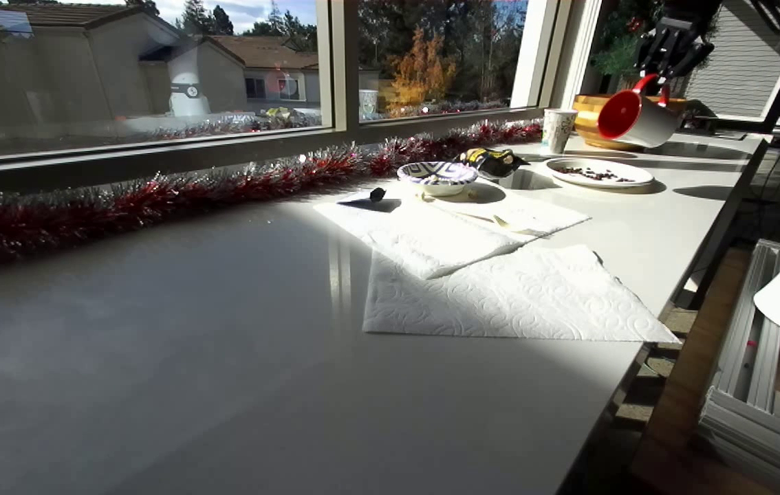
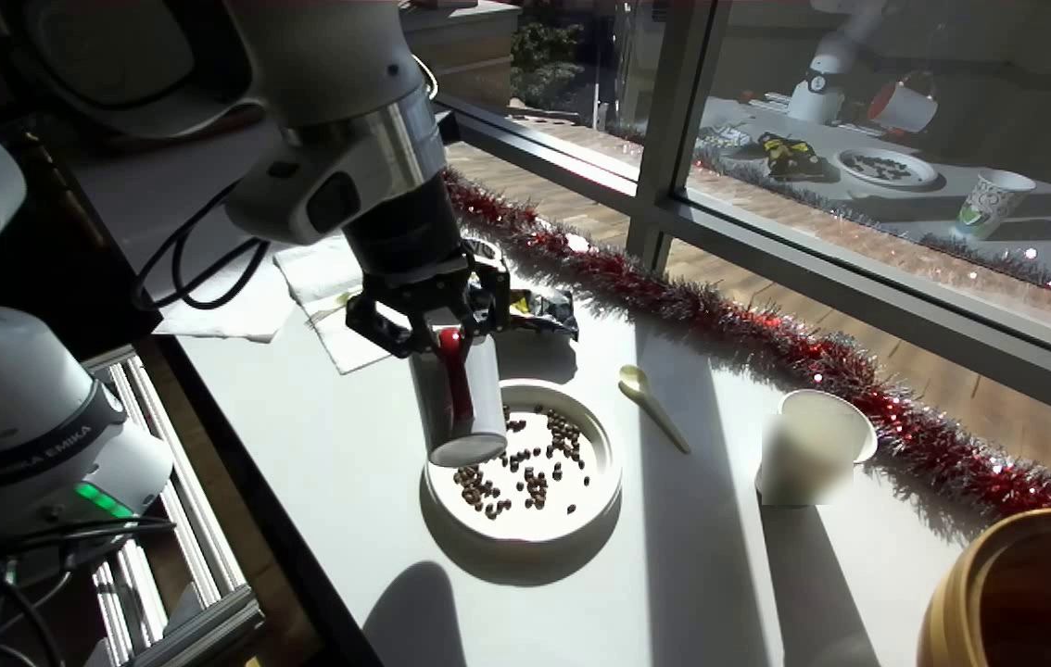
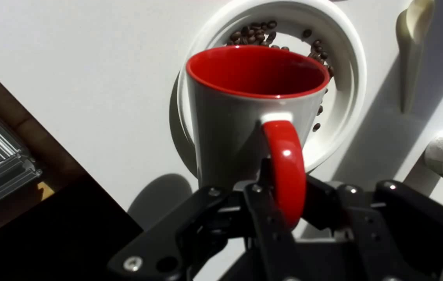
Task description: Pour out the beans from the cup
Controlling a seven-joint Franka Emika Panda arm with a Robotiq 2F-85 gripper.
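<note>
My gripper (image 3: 291, 191) is shut on the red handle of the cup (image 3: 225, 128), with one finger on each side of it. White outside and red inside, the cup hangs tipped over above the white plate (image 2: 614, 463). An exterior view shows its red mouth (image 1: 619, 115) turned sideways and somewhat down; its base (image 2: 468, 451) faces the camera in an exterior view. Dark beans (image 2: 535, 486) lie scattered across the plate. No beans show in the visible part of the cup's inside; the rest of the inside is hidden.
Beyond the plate lie a pale spoon (image 2: 646, 396), a paper cup (image 2: 813, 445) and a wide wooden bowl (image 2: 947, 593). Tinsel (image 2: 729, 315) runs along the window. A black bag (image 1: 493, 162), a patterned bowl (image 1: 437, 177) and paper towels (image 1: 500, 295) occupy the table's other side.
</note>
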